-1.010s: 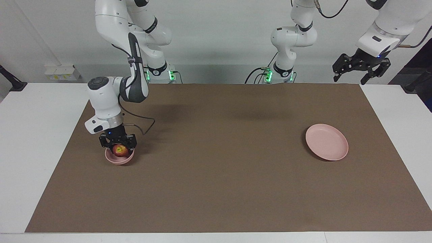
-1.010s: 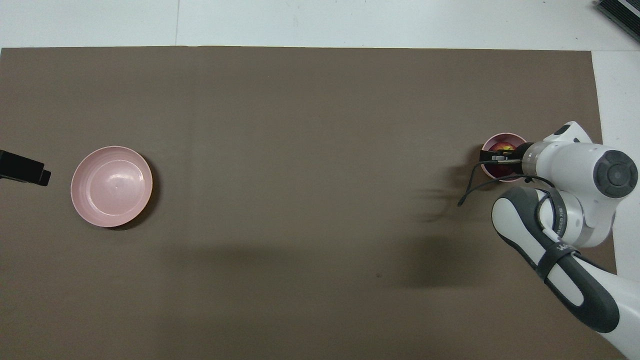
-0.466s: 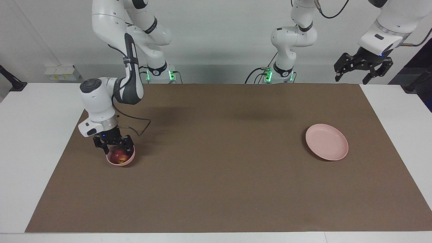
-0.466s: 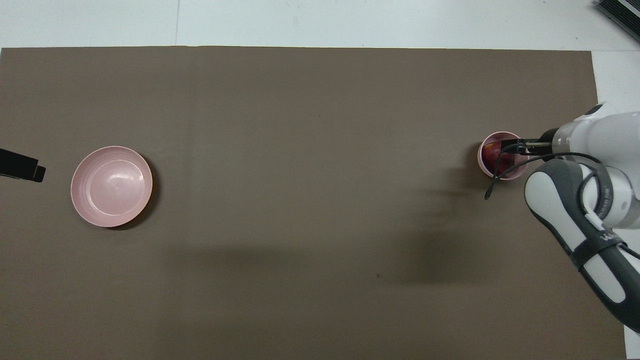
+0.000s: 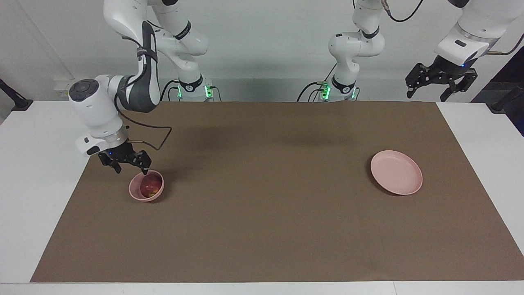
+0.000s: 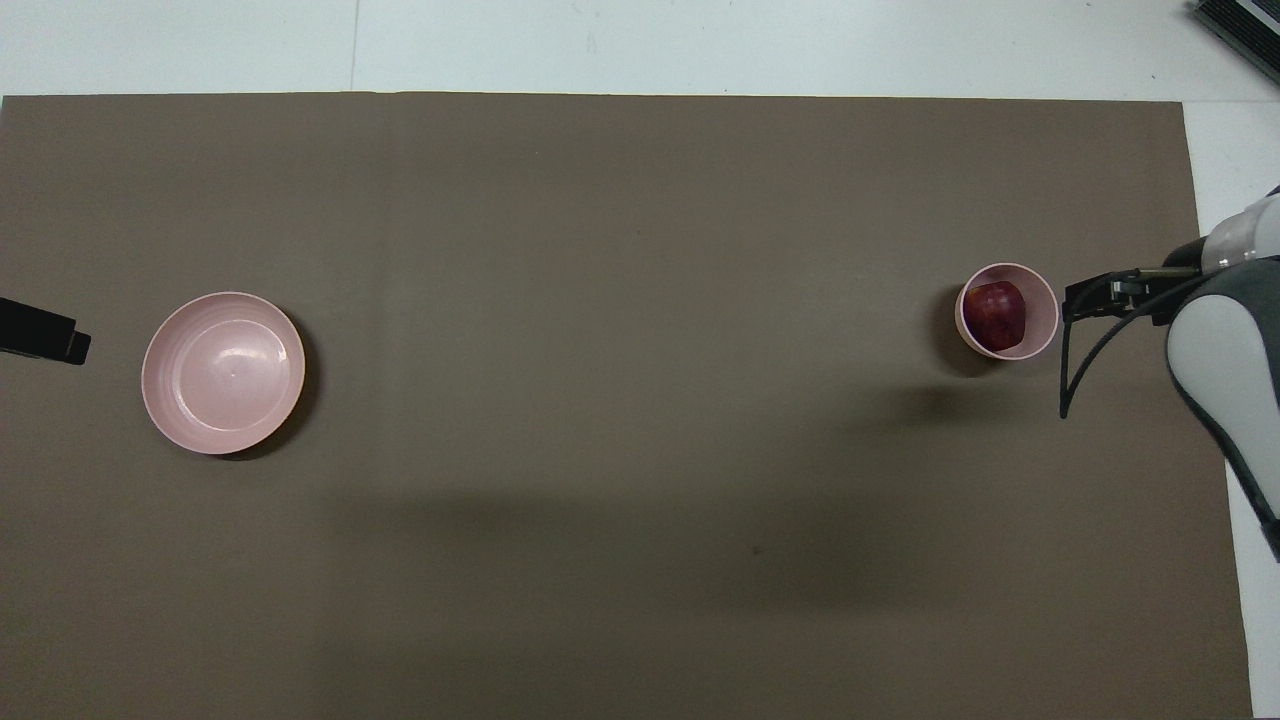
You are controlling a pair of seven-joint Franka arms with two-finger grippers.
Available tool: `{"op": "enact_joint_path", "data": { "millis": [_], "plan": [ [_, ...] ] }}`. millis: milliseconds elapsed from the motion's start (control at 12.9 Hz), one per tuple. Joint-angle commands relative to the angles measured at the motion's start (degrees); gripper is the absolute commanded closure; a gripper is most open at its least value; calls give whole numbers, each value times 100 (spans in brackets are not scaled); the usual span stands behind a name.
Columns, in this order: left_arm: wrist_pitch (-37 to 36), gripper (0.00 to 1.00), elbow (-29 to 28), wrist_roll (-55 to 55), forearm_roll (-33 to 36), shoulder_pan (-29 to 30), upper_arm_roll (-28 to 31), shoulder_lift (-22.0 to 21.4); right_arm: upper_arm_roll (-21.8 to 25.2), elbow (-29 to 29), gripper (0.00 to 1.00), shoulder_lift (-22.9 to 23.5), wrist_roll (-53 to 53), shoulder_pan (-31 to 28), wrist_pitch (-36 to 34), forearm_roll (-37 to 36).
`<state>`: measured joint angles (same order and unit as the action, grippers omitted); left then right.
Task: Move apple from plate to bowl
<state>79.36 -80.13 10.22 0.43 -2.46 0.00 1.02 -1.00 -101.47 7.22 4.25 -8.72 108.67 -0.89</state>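
The dark red apple (image 5: 150, 185) lies inside the small deep pink bowl (image 5: 135, 191) at the right arm's end of the mat; it also shows in the overhead view (image 6: 995, 315), in the bowl (image 6: 1047, 305). My right gripper (image 5: 131, 169) is open and empty, raised just off the bowl's rim toward the table's end; it shows in the overhead view (image 6: 1092, 298) beside the bowl. The flat pink plate (image 5: 396, 172) lies bare at the left arm's end (image 6: 222, 372). My left gripper (image 5: 428, 95) is open and waits high over that end's mat edge (image 6: 45, 335).
A brown mat (image 5: 262, 213) covers most of the white table (image 5: 37, 172). The right arm's cable (image 5: 157, 139) hangs in a loop over the mat beside the bowl. The two arm bases stand at the table's robot edge.
My right gripper has let go of the apple, which now rests in the bowl. The gripper has lifted and drawn away toward the right arm's end of the table. The left gripper has risen slightly.
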Motion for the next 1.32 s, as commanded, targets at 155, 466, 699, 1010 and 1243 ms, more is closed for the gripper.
{"op": "enact_joint_path", "data": {
  "millis": [155, 466, 699, 1010, 1243],
  "plan": [
    [-87, 0, 33, 33, -8, 44, -18, -32, -154, 13, 0, -853, -688, 54, -1074, -52],
    [-87, 0, 33, 33, -8, 44, -18, -32, -154, 704, 0, -846, -592, 72, -1996, 10],
    [-87, 0, 33, 33, -8, 44, -18, -32, -207, 1023, 0, -749, -575, 99, -2254, -7],
    [-87, 0, 33, 33, -8, 44, -18, -40, -269, 1181, 0, -661, -583, 90, -2245, 1],
    [-87, 0, 33, 33, -8, 44, -18, -32, -260, 1182, 0, -626, -592, 90, -2175, -51]
  ]
}}
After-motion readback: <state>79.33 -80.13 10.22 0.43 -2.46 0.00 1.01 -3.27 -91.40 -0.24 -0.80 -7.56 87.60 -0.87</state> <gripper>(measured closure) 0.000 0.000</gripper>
